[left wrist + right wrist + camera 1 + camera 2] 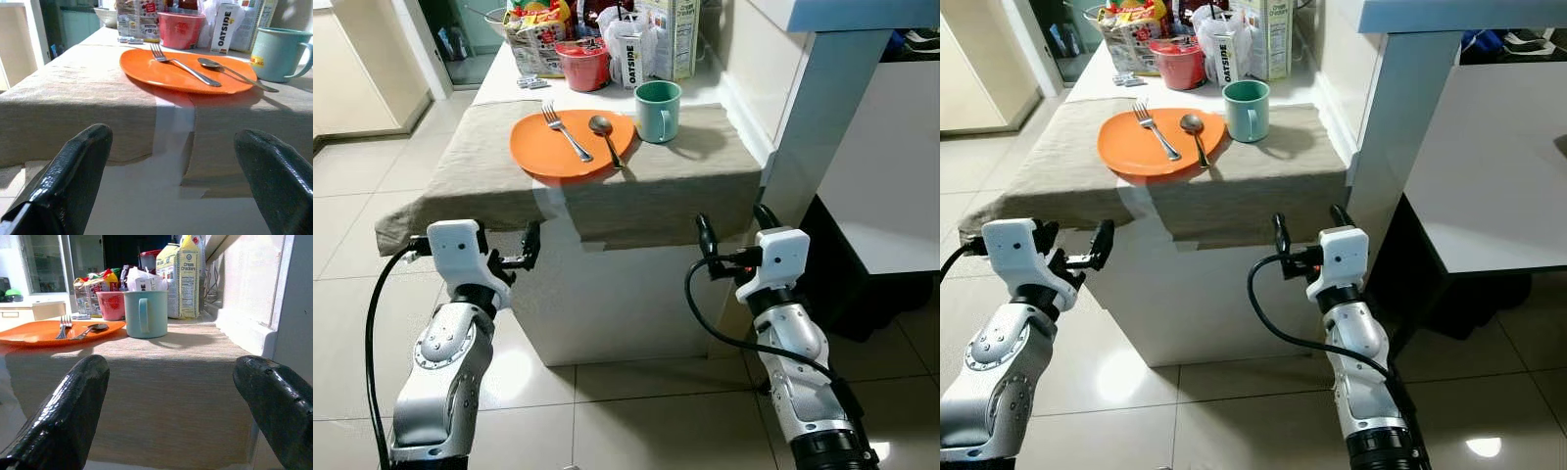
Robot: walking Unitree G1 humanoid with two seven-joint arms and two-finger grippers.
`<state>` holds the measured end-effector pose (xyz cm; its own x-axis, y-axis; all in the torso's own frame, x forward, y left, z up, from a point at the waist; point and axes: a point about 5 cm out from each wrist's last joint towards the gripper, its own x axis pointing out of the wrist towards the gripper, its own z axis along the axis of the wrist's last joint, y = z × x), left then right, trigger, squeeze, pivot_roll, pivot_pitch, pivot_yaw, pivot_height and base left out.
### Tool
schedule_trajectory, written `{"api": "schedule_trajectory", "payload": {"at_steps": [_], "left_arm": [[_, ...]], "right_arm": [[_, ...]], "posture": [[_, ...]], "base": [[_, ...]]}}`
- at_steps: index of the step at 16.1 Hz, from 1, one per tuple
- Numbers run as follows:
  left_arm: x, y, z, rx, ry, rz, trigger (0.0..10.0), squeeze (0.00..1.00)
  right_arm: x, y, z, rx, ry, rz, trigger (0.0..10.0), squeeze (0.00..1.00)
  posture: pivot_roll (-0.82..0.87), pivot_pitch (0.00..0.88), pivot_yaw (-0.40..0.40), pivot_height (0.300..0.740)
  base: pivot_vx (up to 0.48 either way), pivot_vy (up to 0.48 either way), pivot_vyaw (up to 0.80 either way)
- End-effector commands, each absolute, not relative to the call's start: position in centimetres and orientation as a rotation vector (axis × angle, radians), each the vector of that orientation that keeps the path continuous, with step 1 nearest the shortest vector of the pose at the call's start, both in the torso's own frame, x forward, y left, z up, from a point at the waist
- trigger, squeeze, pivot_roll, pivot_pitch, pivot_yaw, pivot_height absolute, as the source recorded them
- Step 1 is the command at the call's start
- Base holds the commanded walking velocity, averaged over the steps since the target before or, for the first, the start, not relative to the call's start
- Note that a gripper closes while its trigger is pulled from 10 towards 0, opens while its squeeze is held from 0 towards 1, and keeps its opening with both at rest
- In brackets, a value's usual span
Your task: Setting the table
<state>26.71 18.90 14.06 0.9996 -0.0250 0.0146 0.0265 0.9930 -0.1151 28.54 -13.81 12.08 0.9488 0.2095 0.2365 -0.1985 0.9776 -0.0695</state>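
Observation:
An orange plate [548, 152] lies on the beige tablecloth [460, 166] near the table's front edge. On the plate a fork [566, 133] and a spoon [604, 131] rest side by side. A green mug [657, 110] stands just right of the plate, handle toward me. My left gripper [181, 161] hovers slightly above and in front of the cloth's edge, open and holding nothing. Off the table's right front corner, my right gripper [736, 225] is also open and holds nothing, facing the mug [145, 313].
At the table's far end stand a pink bowl [582, 65], an Oatside carton [631, 59], a cracker box [674, 37] and snack bags [536, 37]. A white counter [891, 166] and its pillar [822, 117] close in on the right. Tiled floor [352, 186] spreads to the left.

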Motion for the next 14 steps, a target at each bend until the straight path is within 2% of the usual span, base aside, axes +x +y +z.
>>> {"api": "schedule_trajectory", "payload": {"at_steps": [1,12,14], "left_arm": [[26.84,19.02,14.25,-0.104,-0.014,-0.030,10.0,0.00],[26.91,18.63,14.62,-0.066,-0.030,-0.057,10.0,0.00],[27.01,18.39,14.94,-0.053,-0.047,-0.062,10.0,0.00]], "right_arm": [[28.91,-13.57,12.45,-0.043,-0.253,0.209,10.0,0.00],[28.90,-13.48,12.03,-0.050,-0.244,0.194,10.0,0.00],[28.80,-13.45,11.97,-0.049,-0.243,0.195,10.0,0.00]], "posture": [[-0.12,0.000,0.088,0.740],[-0.12,0.000,0.095,0.740],[-0.12,0.000,0.097,0.740]], "base": [[0.000,0.000,0.00],[0.000,0.000,0.00],[0.461,0.000,0.00]]}}
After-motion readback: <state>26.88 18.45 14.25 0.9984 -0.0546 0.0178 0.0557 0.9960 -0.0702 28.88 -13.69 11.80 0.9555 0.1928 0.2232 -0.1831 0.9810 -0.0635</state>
